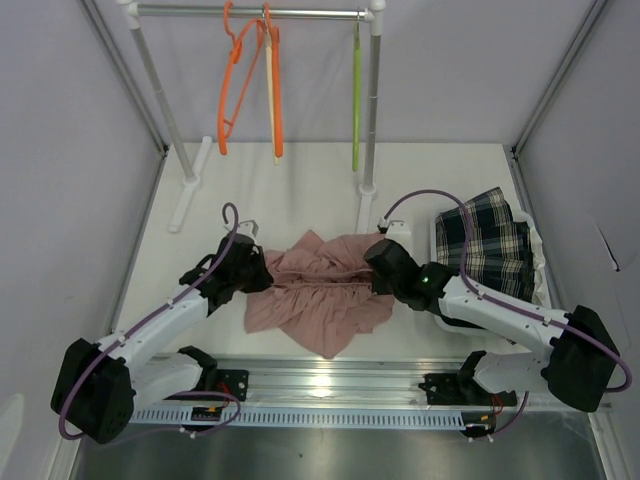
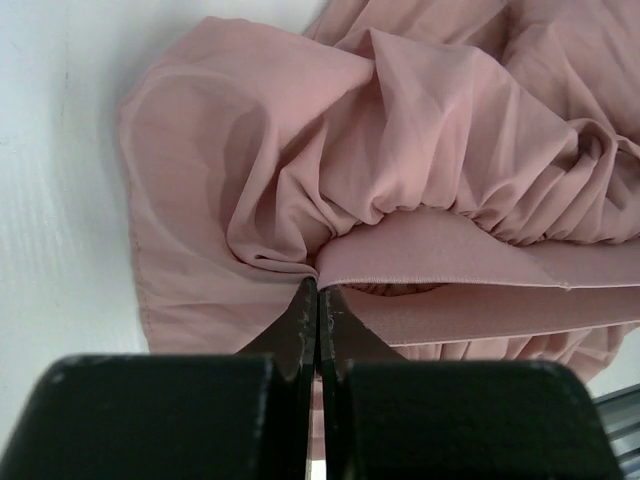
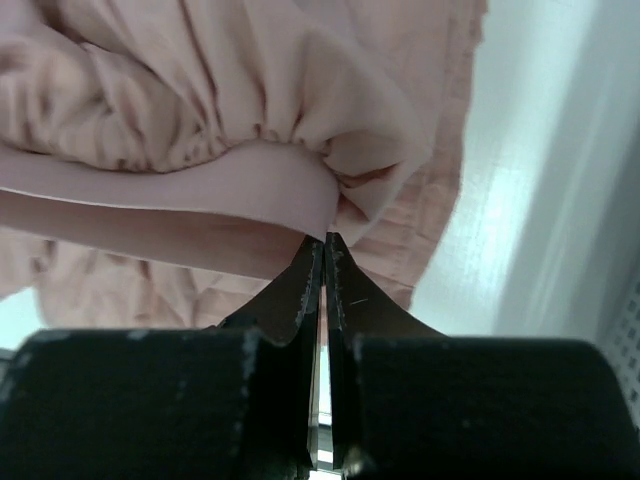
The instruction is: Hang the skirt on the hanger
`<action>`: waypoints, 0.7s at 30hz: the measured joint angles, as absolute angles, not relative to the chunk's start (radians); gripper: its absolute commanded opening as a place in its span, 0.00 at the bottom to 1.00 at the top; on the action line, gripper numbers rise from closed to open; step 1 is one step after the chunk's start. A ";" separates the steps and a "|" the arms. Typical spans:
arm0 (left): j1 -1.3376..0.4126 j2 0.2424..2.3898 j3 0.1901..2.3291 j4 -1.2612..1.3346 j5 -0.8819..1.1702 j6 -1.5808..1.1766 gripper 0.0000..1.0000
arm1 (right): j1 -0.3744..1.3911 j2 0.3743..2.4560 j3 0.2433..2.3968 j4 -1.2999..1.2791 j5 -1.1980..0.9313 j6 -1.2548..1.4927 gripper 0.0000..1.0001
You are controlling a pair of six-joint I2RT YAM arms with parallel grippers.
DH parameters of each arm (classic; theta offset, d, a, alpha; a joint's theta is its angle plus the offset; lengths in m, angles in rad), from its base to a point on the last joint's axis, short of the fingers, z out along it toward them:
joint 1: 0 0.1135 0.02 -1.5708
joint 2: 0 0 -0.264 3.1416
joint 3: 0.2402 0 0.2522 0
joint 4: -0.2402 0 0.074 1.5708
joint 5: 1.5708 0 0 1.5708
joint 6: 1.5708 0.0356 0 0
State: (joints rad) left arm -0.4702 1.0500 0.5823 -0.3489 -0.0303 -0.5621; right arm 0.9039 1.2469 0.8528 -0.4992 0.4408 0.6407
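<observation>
We have the left gripper (image 2: 318, 288) and the right gripper (image 3: 322, 245) each pinched fully together on one end of the waistband of the pink garment (image 1: 320, 290), which lies spread between them on the table (image 1: 300, 190). The plaid cloth lies untouched, in a bin at the right side of the table beyond the right arm, and the hanger (image 1: 272, 110) hangs on the rail (image 1: 250, 12) between the orange hangers (image 1: 232, 90). We judge the real work is already begun: next we must bring the pink skirt to the hanger by its waistband.
</observation>
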 measured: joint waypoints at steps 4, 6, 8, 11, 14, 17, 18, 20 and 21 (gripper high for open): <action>-0.467 1.049 0.579 -0.327 -0.018 -0.566 0.10 | 0.899 1.222 0.850 -0.437 0.406 0.648 0.00; -0.466 1.043 0.579 -0.325 -0.009 -0.559 0.22 | 0.899 1.222 0.850 -0.419 0.395 0.652 0.00; -0.464 1.032 0.580 -0.328 0.005 -0.554 0.32 | 0.899 1.225 0.850 -0.411 0.385 0.655 0.00; -0.464 1.010 0.584 -0.341 0.017 -0.543 0.40 | 0.899 1.237 0.851 -0.406 0.378 0.657 0.00; -0.463 0.987 0.602 -0.363 0.031 -0.531 0.47 | 0.899 1.257 0.854 -0.407 0.375 0.662 0.00; -0.463 0.969 0.631 -0.387 0.035 -0.514 0.51 | 0.899 1.272 0.863 -0.407 0.375 0.663 0.00; -0.463 0.960 0.640 -0.394 0.038 -0.510 0.51 | 0.899 1.274 0.867 -0.407 0.375 0.664 0.00; -0.463 0.939 0.662 -0.419 0.041 -0.496 0.52 | 0.899 1.277 0.876 -0.410 0.375 0.667 0.00; -0.463 0.928 0.675 -0.433 0.042 -0.491 0.52 | 0.899 1.279 0.881 -0.410 0.375 0.667 0.00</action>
State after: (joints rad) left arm -0.4625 0.9283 0.6746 -0.4328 0.0422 -0.4908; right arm 0.8989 1.2793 0.8814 -0.4099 0.3748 0.6674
